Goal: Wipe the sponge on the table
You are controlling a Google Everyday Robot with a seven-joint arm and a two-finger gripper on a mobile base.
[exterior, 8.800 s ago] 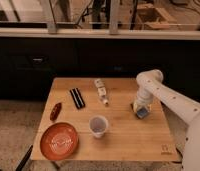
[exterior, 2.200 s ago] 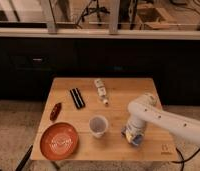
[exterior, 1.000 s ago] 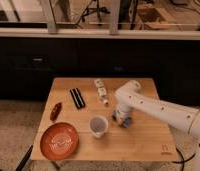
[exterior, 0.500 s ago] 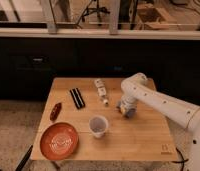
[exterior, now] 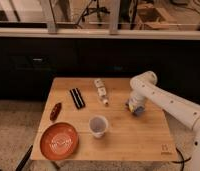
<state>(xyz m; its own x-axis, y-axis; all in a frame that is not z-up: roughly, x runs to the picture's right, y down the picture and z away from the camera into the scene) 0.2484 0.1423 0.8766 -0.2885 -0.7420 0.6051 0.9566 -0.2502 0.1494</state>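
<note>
Sponge (exterior: 138,110) beneath the tool (exterior: 134,104), right of centre on table (exterior: 138,139)

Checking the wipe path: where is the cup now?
Camera view: the cup stands front-centre on the table, right of the orange plate; the gripper is down at the table's right side.

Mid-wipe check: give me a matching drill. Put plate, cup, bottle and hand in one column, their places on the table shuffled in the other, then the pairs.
Things:
1. plate
2. cup
3. bottle
4. hand

Places on the table:
A. right side, down at the surface
B. front-left corner
C. back middle, lying on its side
D. middle, toward the front

Pairs: 1-B, 2-D, 3-C, 4-A
</note>
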